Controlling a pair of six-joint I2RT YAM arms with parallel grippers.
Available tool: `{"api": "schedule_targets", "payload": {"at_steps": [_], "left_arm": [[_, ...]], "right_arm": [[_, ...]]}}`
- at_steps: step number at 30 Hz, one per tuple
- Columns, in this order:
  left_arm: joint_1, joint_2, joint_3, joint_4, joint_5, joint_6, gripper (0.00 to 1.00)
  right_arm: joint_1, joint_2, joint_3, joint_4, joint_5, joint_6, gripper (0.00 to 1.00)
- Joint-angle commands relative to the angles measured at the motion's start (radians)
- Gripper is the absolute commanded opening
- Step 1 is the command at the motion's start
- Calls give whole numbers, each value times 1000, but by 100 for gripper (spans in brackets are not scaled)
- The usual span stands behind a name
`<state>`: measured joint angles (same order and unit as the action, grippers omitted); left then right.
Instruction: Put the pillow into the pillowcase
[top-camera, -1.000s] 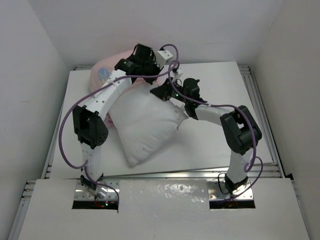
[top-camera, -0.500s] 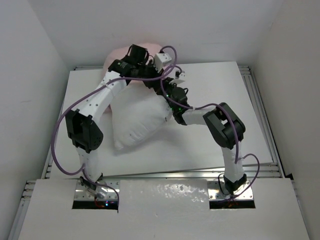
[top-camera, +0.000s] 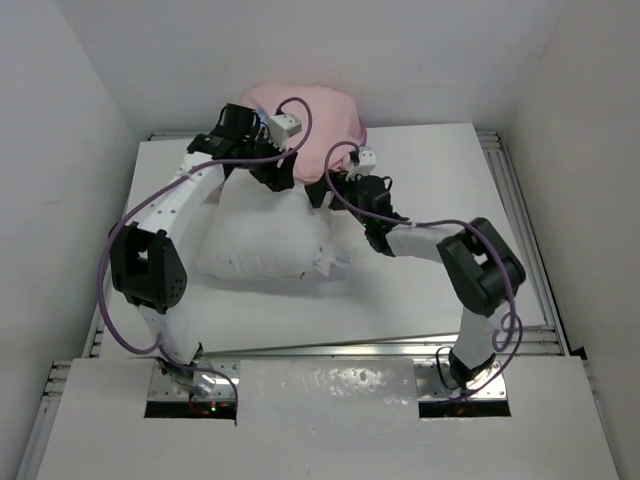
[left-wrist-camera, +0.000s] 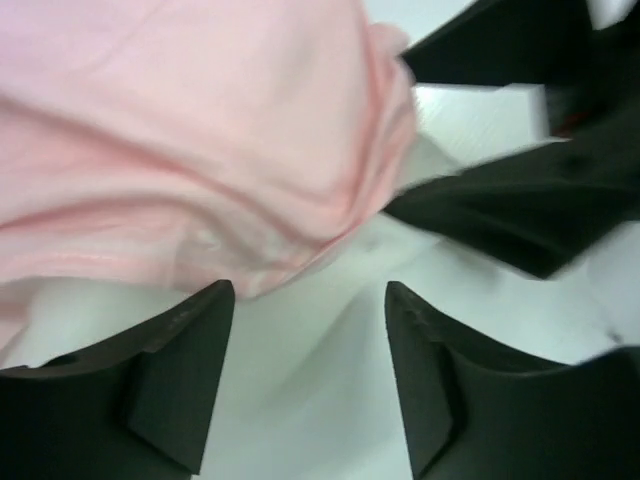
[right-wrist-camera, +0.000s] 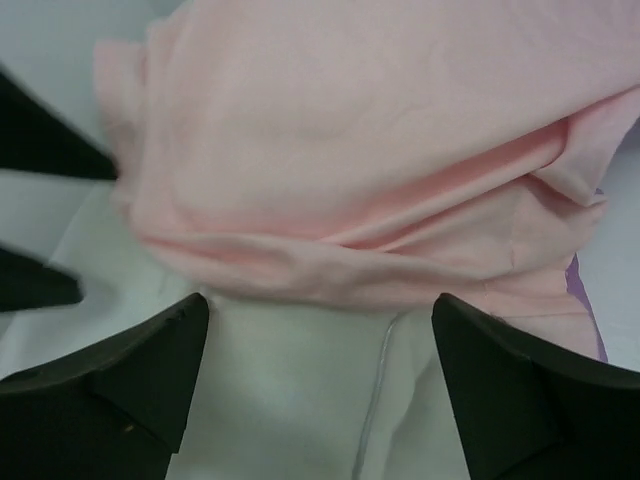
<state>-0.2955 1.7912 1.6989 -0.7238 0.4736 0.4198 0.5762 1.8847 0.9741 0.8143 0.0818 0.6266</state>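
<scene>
Overhead, the pillow (top-camera: 262, 248) lies across the middle of the table (top-camera: 450, 180). Most of it is bare white and only its far end is covered. The pillowcase (top-camera: 310, 110) is bunched pale pink side out over that far end and bulges beyond it. The left gripper (top-camera: 278, 172) and right gripper (top-camera: 330, 190) meet side by side at the pillow's far edge, right where pink meets white. I judge this is because the case's opening sits there and has to be drawn down over the pillow. Most of the insertion looks still to be done.

From the left wrist, the left gripper (left-wrist-camera: 308, 292) has its jaws spread with nothing between them. It is poised over white pillow (left-wrist-camera: 330, 400), with the pink hem of the pillowcase (left-wrist-camera: 180, 130) draped just beyond. The dark body of the right gripper (left-wrist-camera: 520, 200) crowds in close beside it.

From the right wrist, the right gripper (right-wrist-camera: 320, 305) is likewise released, its jaws wide apart and straddling the pillow (right-wrist-camera: 300, 400). The pillowcase (right-wrist-camera: 350, 150) lies in folds over the pillow's far end, with a sliver of purple outside showing at one edge. Both sets of jaws seem placed to pinch that hem next, though the loose folds could slip from a shallow bite.
</scene>
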Motion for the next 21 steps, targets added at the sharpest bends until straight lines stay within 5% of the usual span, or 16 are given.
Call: {"api": "schedule_targets", "payload": {"at_steps": [1, 2, 4, 6, 7, 9, 10, 11, 12, 13, 14, 15, 17, 18, 19, 21], "left_arm": [[-10, -56, -16, 14, -40, -27, 64], [-10, -58, -15, 12, -39, -30, 66], [-7, -67, -2, 7, -39, -45, 99], [2, -82, 30, -6, -30, -53, 100], [21, -85, 56, -11, -30, -64, 100], [56, -102, 73, -11, -26, -84, 100], [121, -107, 70, -3, -17, -105, 84], [162, -115, 62, 6, 0, -117, 49], [208, -124, 55, 29, 14, -125, 3], [288, -124, 30, 40, 13, -133, 0], [332, -122, 15, 50, 13, -127, 0], [387, -113, -1, 66, -7, -99, 0], [407, -90, -50, 73, -67, -55, 14], [409, -57, -60, 76, -119, -35, 43], [410, -37, -74, 75, -124, 3, 54], [415, 19, -84, 89, -118, 28, 64]], "right_arm": [[-4, -195, 0, -325, -226, -220, 92], [-7, -228, 23, -408, -249, -255, 93], [-28, -318, 63, -636, -302, -336, 82], [-70, -361, 87, -708, -344, -334, 60], [-123, -375, 87, -742, -356, -317, 29], [-176, -389, 58, -744, -335, -266, 9], [-217, -381, 45, -733, -315, -260, 8], [-237, -349, 34, -733, -298, -258, 17], [-262, -325, 32, -730, -298, -274, 28], [-269, -294, 32, -707, -298, -284, 28], [-272, -261, 40, -692, -289, -300, 74], [-271, -183, 52, -661, -290, -344, 83], [-272, -96, 108, -636, -300, -357, 88], [-272, -23, 127, -623, -338, -369, 89], [-272, 6, 139, -566, -356, -379, 89], [-272, 48, 129, -468, -390, -392, 89]]}}
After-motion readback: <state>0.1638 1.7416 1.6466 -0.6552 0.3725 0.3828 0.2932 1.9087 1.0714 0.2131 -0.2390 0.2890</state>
